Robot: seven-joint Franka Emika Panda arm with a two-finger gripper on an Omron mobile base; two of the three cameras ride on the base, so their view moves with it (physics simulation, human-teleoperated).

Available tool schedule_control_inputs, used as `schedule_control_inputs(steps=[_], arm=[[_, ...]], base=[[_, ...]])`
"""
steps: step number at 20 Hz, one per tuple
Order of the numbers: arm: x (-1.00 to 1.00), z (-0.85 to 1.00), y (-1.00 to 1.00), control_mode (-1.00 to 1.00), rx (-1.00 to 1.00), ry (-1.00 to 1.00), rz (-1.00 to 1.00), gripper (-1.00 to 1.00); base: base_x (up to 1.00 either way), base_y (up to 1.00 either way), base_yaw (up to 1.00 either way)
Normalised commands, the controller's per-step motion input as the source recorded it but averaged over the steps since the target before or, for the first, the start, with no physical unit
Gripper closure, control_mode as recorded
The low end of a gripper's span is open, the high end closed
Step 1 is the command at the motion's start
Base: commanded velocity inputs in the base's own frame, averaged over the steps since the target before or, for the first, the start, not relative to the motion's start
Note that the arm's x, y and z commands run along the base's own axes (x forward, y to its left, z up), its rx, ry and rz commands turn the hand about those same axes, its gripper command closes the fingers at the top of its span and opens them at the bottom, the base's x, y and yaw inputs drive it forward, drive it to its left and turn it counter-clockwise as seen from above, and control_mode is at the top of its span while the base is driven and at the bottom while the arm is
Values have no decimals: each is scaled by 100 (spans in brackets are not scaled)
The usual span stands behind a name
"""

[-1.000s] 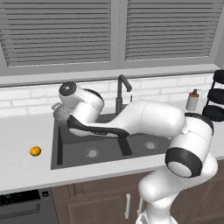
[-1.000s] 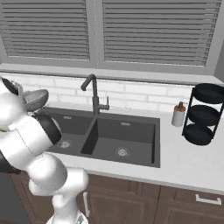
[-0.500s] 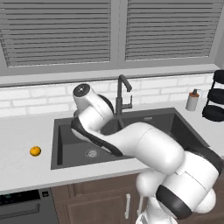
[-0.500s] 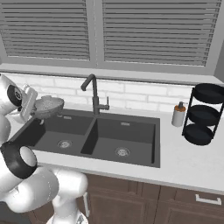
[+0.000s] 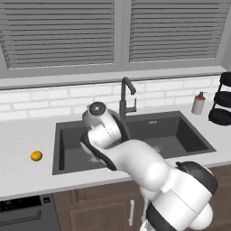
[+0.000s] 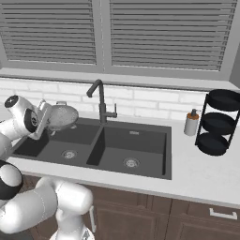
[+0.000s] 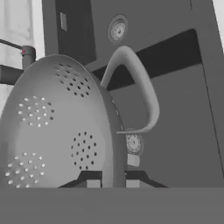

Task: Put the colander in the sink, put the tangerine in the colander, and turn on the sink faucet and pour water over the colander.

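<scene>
A white robot arm (image 5: 144, 169) built from smooth, rounded, glossy shell segments, with dark grey to black bands at its joints. A round grey cap with a darker centre closes the end of one joint housing (image 5: 96, 108). The dark joint ring (image 6: 9, 180) looks near-black. Two small dark finger tips (image 7: 89, 178), blocky and angular, end the hand.

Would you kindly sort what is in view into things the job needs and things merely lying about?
For the job:
colander, held in the tool
sink
tangerine
sink faucet

Lying about:
soap dispenser
black tiered rack
window blinds
</scene>
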Motion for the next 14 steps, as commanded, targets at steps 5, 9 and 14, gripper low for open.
schedule_control_inputs(steps=[5,9,14], arm=[[49,-34,14,-100,22,-6,-35,100],[3,-3,25,-100,22,5,-37,100],[1,-18,45,-100,15,2,-39,100]], base=[[0,0,0],[0,0,0],[0,0,0]])
